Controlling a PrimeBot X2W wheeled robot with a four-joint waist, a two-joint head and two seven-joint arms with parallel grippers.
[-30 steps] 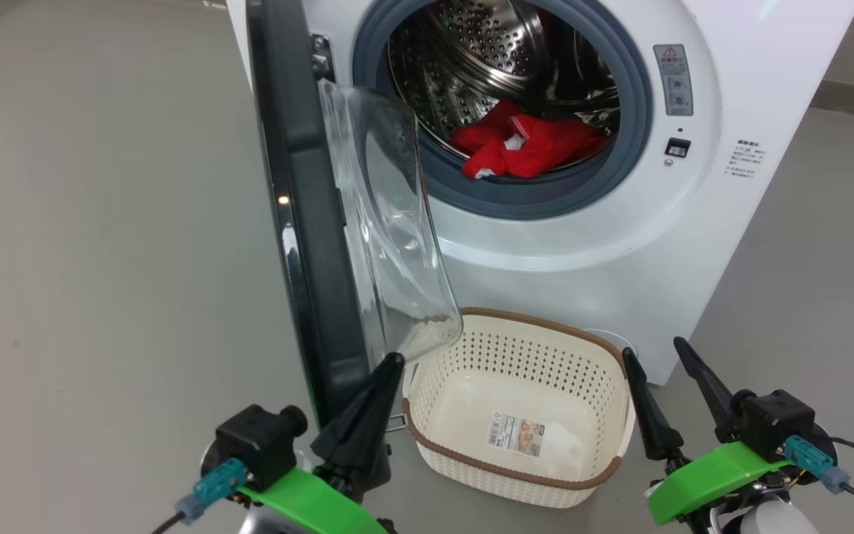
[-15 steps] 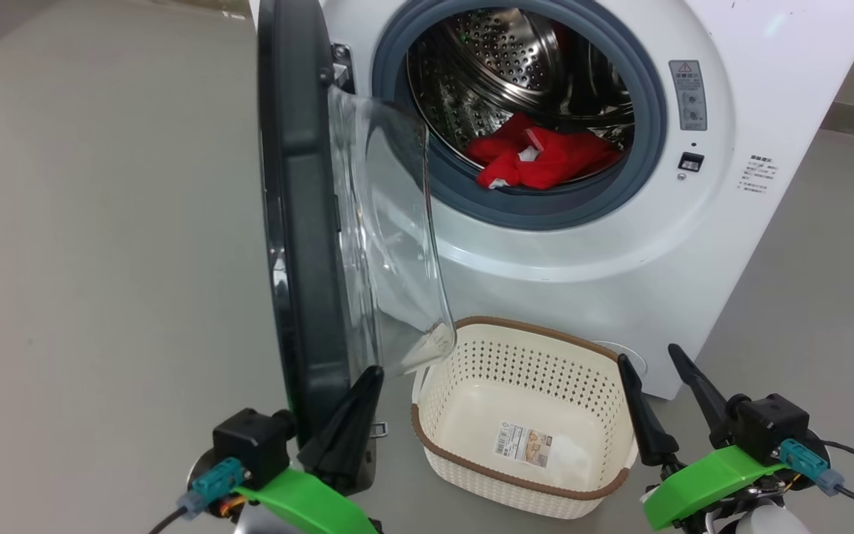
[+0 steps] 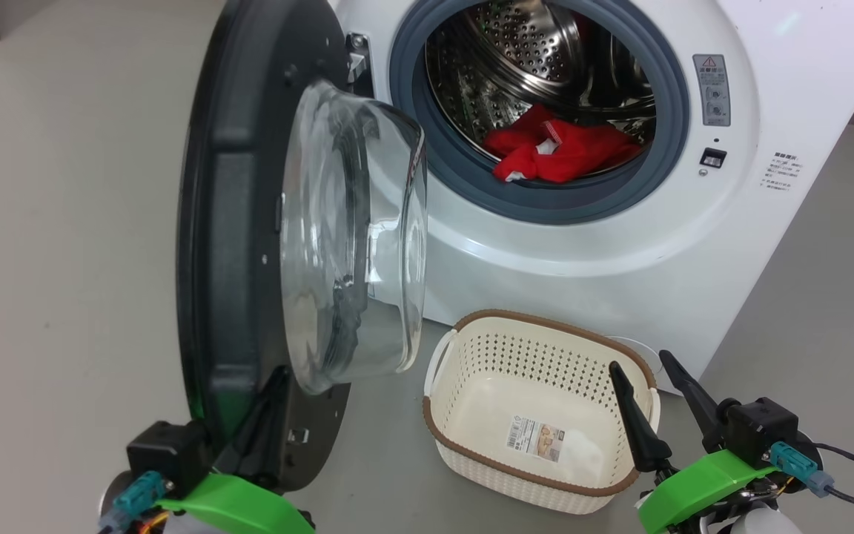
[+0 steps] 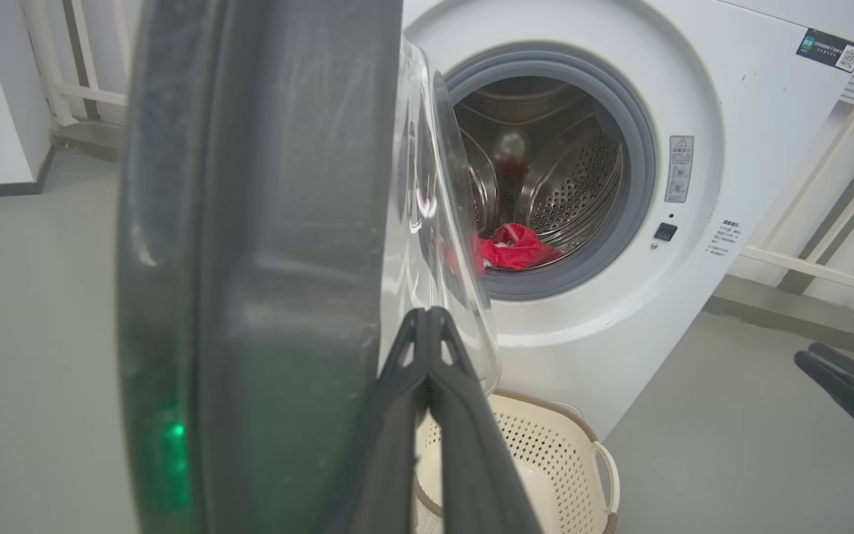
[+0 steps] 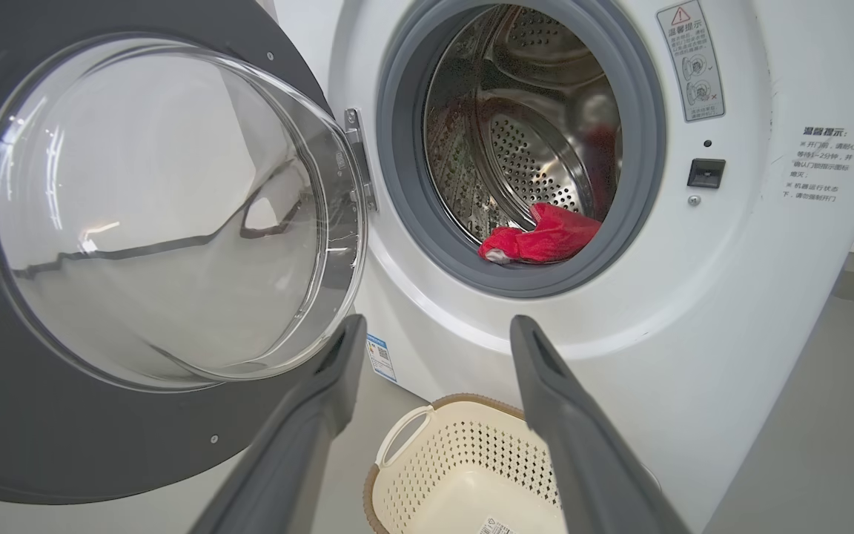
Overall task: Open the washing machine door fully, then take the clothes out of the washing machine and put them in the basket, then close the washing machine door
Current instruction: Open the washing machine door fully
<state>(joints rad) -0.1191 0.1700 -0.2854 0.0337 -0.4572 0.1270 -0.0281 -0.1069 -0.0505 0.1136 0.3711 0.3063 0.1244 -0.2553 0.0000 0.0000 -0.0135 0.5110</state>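
Observation:
The washing machine door (image 3: 234, 245) stands swung out to the left, its glass bowl (image 3: 353, 237) facing the white washing machine (image 3: 620, 245). Red clothes (image 3: 560, 152) lie at the front of the steel drum. The cream basket (image 3: 464, 371) sits on the floor below the opening with just a paper label in it. My left gripper (image 3: 267, 400) is shut, its fingers lying against the inner face of the door's lower rim; the left wrist view has the joined tips (image 4: 427, 317) beside the glass. My right gripper (image 3: 638, 362) is open over the basket's right rim, holding nothing.
Grey floor (image 3: 64, 259) spreads to the left of the door and to the right of the machine. White railings (image 4: 827, 267) stand behind the machine on its right. The door (image 5: 138, 208), clothes (image 5: 545, 237) and basket (image 5: 457, 475) lie ahead of the right gripper (image 5: 436, 326).
The door has swung wider open to the left, and my shut left gripper has moved left with it. The head camera has shifted a little. The right gripper stays open by the basket.

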